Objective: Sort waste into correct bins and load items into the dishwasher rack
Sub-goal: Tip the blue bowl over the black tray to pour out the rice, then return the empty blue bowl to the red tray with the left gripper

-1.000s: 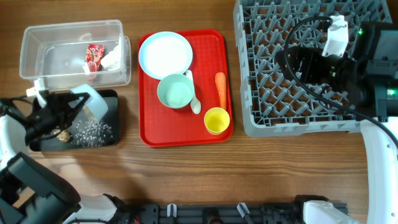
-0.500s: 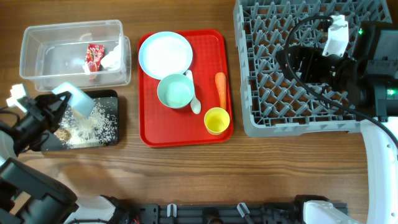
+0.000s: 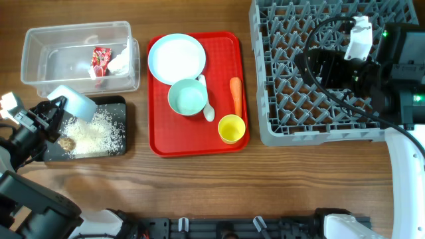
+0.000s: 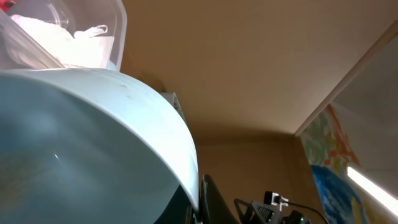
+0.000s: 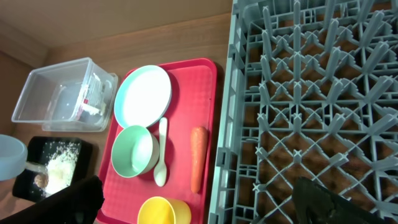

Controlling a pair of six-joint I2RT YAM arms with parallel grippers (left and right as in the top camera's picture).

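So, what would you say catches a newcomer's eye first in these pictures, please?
The bright red tray in the middle, carrying a plate, mint bowl, carrot and yellow cup. At the left, a pale-blue bowl is held tilted over the black tray of white rice. The big grey rack fills the right.

In the left wrist view the tilted bowl [image 4: 93,137] fills the lower left, runs off the left and bottom edges, and leaves the fingertips of the left gripper [image 3: 56,111] in sight. From overhead the right arm [image 3: 392,66] covers part of the rack [image 3: 299,99], whose top runs out of frame. In the right wrist view the bottom edge cuts off the yellow cup [image 5: 163,213].
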